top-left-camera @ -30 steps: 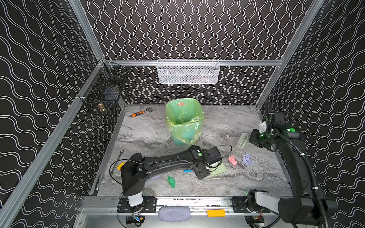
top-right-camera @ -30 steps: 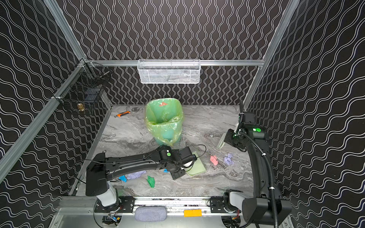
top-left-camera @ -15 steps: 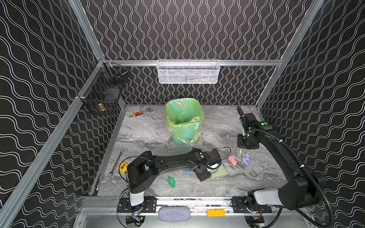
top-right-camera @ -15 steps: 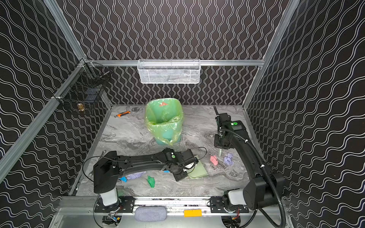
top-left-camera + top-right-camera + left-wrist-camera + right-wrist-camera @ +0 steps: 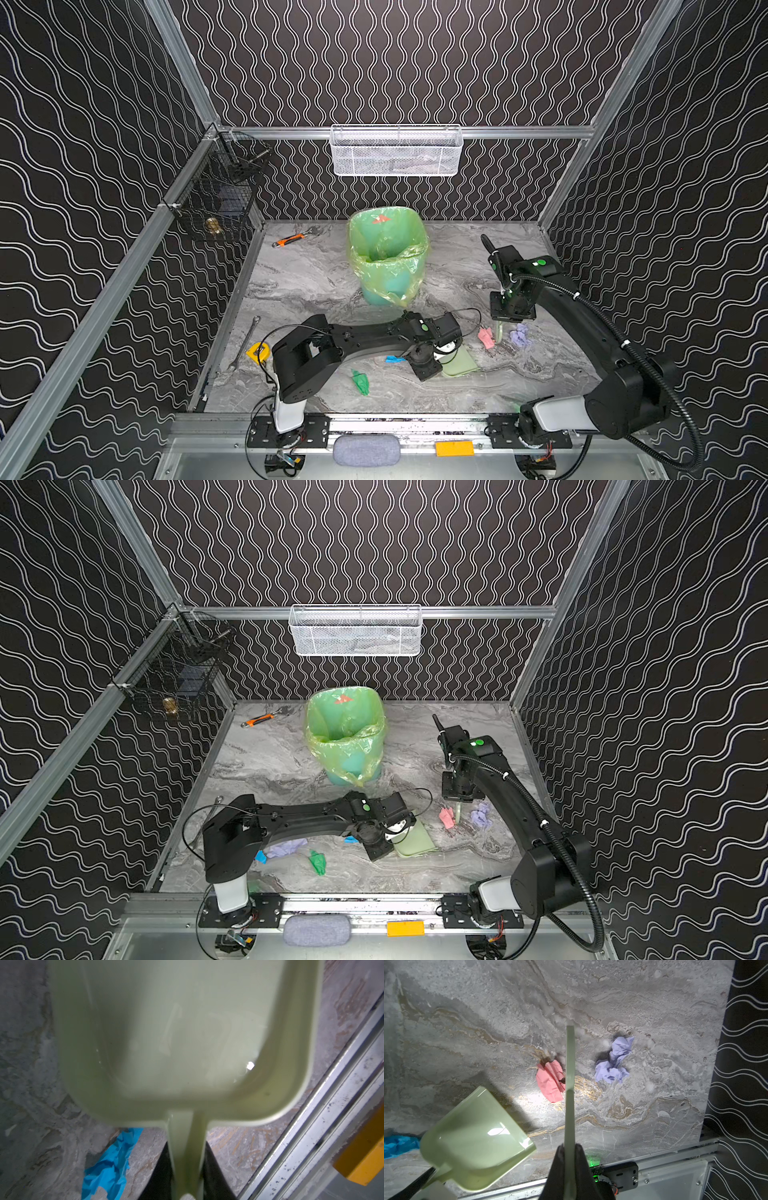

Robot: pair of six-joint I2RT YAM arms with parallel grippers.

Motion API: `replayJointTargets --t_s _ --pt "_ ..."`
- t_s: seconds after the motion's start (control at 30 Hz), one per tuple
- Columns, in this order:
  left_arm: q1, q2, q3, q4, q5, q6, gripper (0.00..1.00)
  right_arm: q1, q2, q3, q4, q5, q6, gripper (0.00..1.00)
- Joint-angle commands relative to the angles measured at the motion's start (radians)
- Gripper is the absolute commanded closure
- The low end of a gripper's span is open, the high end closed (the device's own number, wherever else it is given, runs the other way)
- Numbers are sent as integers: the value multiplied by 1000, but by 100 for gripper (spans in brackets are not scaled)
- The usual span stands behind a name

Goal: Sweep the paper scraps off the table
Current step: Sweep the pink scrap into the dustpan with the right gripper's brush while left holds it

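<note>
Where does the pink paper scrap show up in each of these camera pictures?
Top view: pink scrap, right of centre, just right of the pale green dustpan.
Top view: same place, right of the dustpan.
Left wrist: not in it; the dustpan, a blue scrap and an orange block are.
Right wrist: beside the thin green blade, between the dustpan and a lilac scrap.
Shared landmark: the dustpan.

Grey table (image 5: 307, 282) carries paper scraps (image 5: 360, 381), bin (image 5: 386, 266), wrench (image 5: 291, 240)
</note>
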Motion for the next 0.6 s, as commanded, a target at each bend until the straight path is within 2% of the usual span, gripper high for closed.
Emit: replayJointTargets --t_s 0.0,0.07,0.23,0.57 --pt "8 7 -3 8 12 35 95 18 -9 8 -36 -44 19 100" --pt "11 10 -4 8 6 43 95 20 -21 19 -39 -39 24 100" --pt "23 24 12 7 4 56 96 10 -23 26 -52 57 23 100" --pt "48 70 61 -29 -8 110 95 8 38 12 -6 -7 -31 100"
